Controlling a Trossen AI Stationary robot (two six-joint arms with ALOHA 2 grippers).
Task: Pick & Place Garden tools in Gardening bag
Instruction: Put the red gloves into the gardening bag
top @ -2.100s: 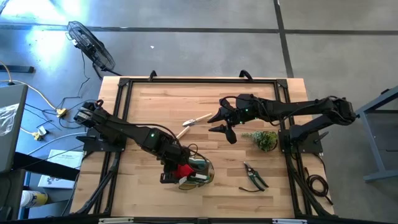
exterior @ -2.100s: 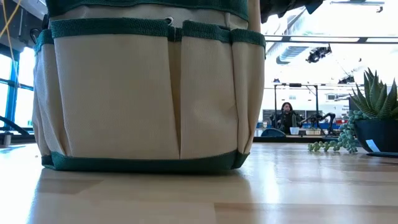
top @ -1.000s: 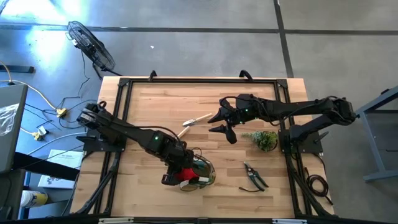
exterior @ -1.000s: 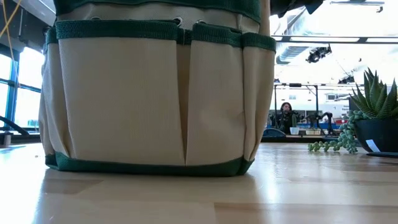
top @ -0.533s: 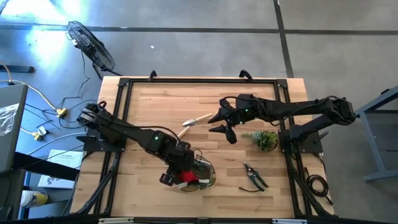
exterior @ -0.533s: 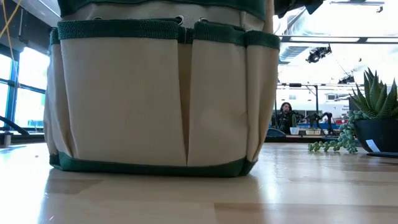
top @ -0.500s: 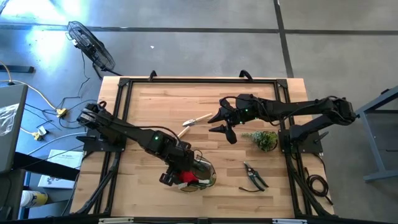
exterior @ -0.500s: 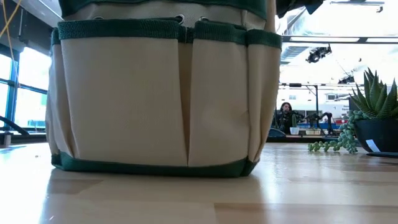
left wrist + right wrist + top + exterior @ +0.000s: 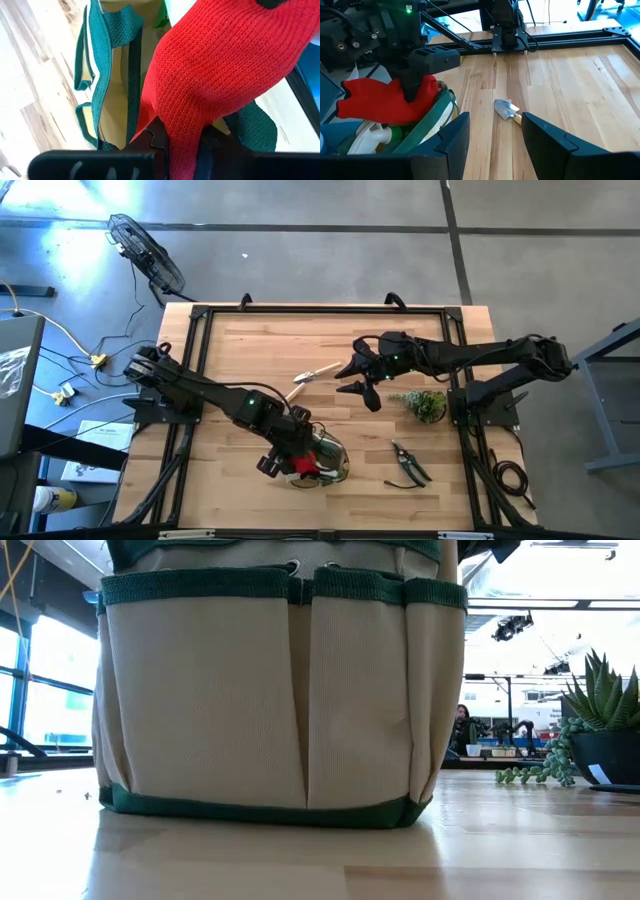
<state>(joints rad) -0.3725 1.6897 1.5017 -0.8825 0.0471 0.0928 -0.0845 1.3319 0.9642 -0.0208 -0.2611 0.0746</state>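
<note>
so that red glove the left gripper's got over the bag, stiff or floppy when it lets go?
Probably floppy: the red glove is knit fabric that sags to either side of the left gripper, which is shut on it. It looks light, so it should slump into the gardening bag rather than bounce. It could drape over the rim.

One gardening bag (image 9: 322,460) stands on the table (image 9: 250,350). One red glove (image 9: 390,102) hangs at its rim, and one green-and-white item (image 9: 382,135) lies inside. One wooden-handled trowel (image 9: 308,378) lies on the boards (any others are hidden, if present). There is one pair of black pruning shears (image 9: 410,463) and one leafy plant (image 9: 425,404). Two arms reach in.
</note>
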